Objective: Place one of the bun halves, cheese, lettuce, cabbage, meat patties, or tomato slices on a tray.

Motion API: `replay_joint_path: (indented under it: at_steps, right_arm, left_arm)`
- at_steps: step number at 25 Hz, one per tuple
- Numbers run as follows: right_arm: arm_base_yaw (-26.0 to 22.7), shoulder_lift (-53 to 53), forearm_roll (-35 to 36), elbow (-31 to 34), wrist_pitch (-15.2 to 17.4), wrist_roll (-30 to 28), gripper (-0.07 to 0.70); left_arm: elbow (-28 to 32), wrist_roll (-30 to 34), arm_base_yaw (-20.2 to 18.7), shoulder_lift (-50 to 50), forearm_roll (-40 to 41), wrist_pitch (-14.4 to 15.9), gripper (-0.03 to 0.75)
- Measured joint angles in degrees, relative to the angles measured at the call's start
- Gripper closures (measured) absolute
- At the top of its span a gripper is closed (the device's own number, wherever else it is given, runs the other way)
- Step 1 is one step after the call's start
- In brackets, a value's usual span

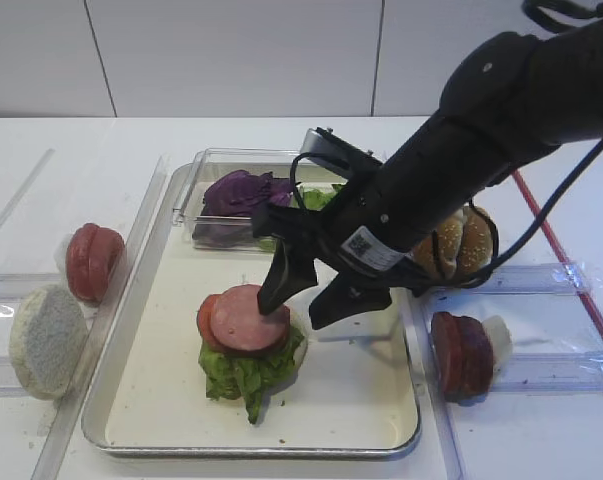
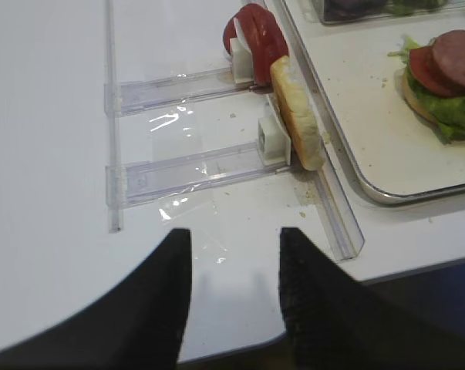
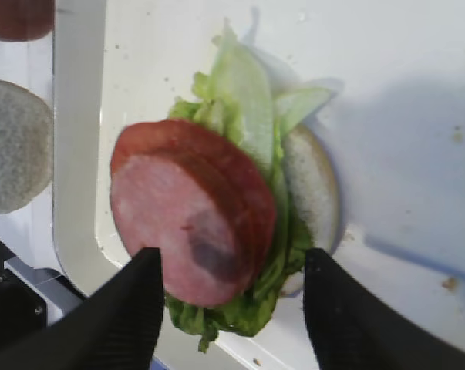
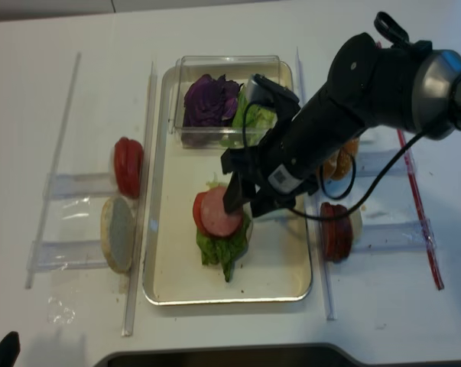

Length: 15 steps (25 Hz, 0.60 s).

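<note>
Under the right gripper (image 3: pixel 230 308), fingers spread and holding nothing, the tray (image 1: pixel 161 400) carries a stack: meat patty (image 3: pixel 187 235) on tomato, lettuce (image 3: pixel 240 100), bun. Beyond, a clear box (image 1: pixel 213 165) holds cabbage (image 1: pixel 243 192). Left gripper (image 2: pixel 234 287) also open.

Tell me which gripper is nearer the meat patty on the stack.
Right. The right gripper is over the edge of the meat patty, jaws open; the left gripper sits outside the tray, beyond the racks.

Plain white bench (image 1: pixel 541 440) with a glossy top, pretty evenly lit. Behind it there's a white panelled wall (image 1: pixel 231 55) with thin dark seams between the panels.
</note>
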Motion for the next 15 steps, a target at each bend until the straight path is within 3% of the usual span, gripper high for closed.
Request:
replay_joint_path:
  at_steps: [8, 15]
  right_arm:
    - [-0.1, -0.5, -13.3, -5.1, 5.7, 11.1, 0.204]
    - [-0.2, -2.2, -22.4, -10.2, 12.9, 18.8, 0.203]
  left_arm:
    - [0.0, 0.0, 0.0, 0.0, 0.0, 0.0, 0.45]
    - [0.0, 0.0, 0.0, 0.0, 0.0, 0.0, 0.45]
